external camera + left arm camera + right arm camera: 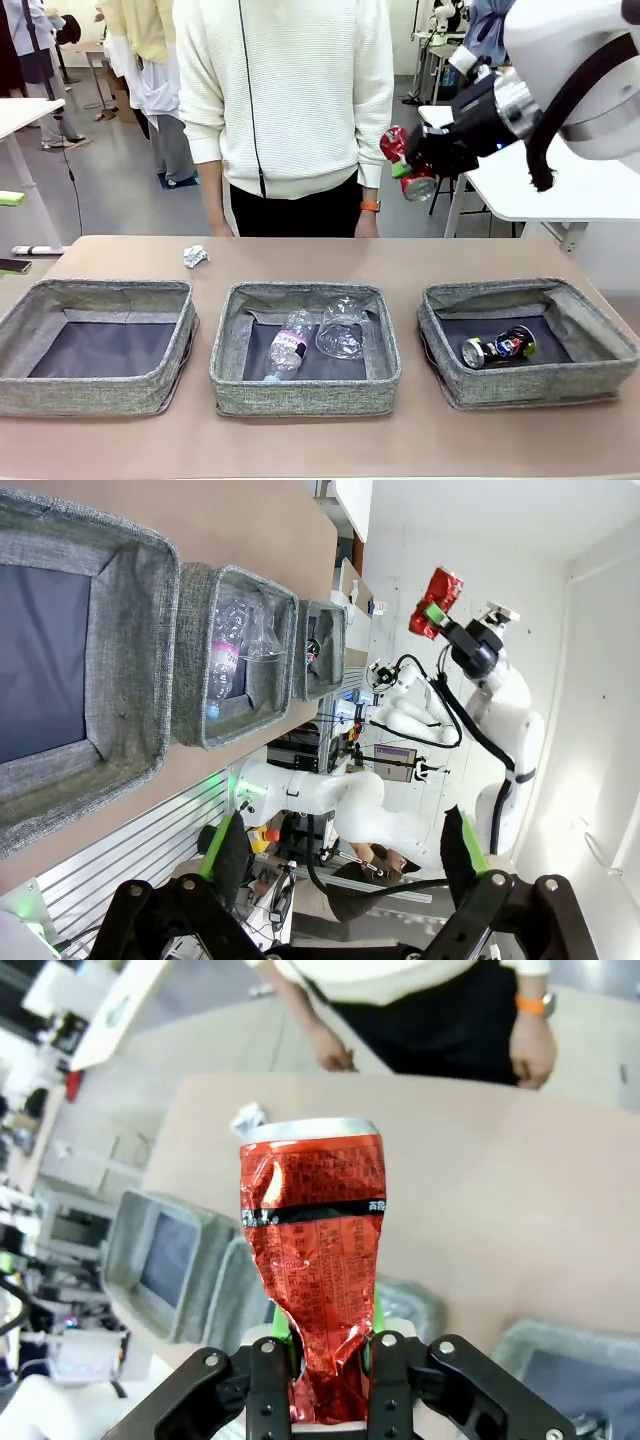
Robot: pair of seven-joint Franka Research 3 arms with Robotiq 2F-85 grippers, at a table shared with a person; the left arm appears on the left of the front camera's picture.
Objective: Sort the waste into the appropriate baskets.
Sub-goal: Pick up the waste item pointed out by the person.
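My right gripper (425,160) is shut on a crushed red can (403,158), held high in the air above and behind the right basket (530,385). In the right wrist view the can (315,1260) stands upright between the green pads of the gripper (325,1360). A crushed dark blue-silver can (498,347) lies in the right basket. The middle basket (228,350) holds a clear plastic bottle (289,346) and a clear plastic cup (343,328). The left basket (100,293) has nothing in it. A crumpled white paper ball (195,256) lies on the table behind it. My left gripper (345,855) is open, off to the side of the table.
A person in a white sweater (290,90) stands at the far edge of the table, hands (530,1050) hanging by their sides. The three baskets sit in a row along the near half of the brown table (400,260). A white table (560,190) stands behind the right arm.
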